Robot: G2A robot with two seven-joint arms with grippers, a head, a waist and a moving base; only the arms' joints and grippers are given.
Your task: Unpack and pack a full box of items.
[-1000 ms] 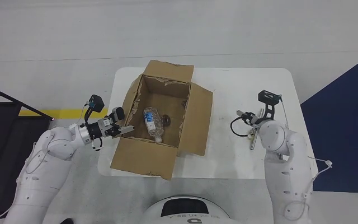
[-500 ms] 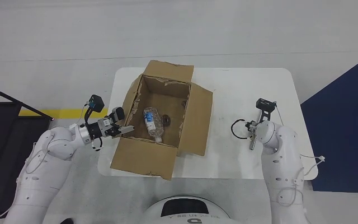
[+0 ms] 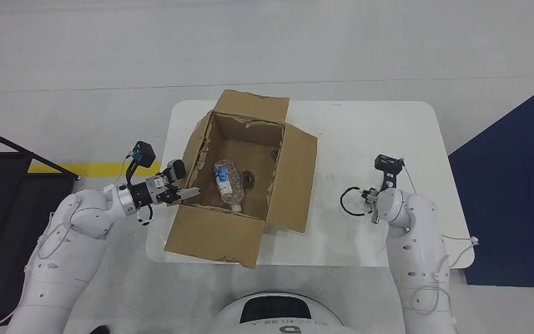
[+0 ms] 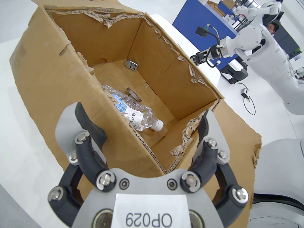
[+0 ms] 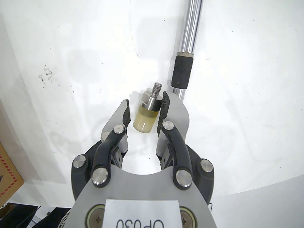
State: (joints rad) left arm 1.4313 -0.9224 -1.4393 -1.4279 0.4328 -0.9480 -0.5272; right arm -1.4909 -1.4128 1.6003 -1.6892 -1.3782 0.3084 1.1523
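The right hand (image 5: pixel 145 98) hangs low over the tabletop (image 5: pixel 71 36) with its fingers partly spread around a small stud piece (image 5: pixel 147 111). One pad looks to be touching the metal collar, and a gap shows at the other pad, so nothing is pinched yet. The piece seems to lie on its side, with a pale translucent body, a steel collar and a threaded tip pointing away from the hand. It is probably rigid and dense for its size, and being round it is likely to roll if nudged from one side. The safest hold looks to be square across the collar or the pale body and clear of the thread, since the polished steel may slip under a light squeeze. Just beyond it lie a black foam sleeve (image 5: pixel 182 69) and a bright steel rod (image 5: pixel 193 12), close enough that a finger could clip them.

Across the tabletop, the left hand (image 4: pixel 142 110) is spread wide at the near wall of the open box (image 4: pixel 47 72). A crumpled clear bottle (image 4: pixel 123 105) lies on the box floor, with a small metal plate (image 4: pixel 131 65) against the far wall. The bottle is probably very light and its thin walls will give. The neck by the cap should be the firmer place to grip.
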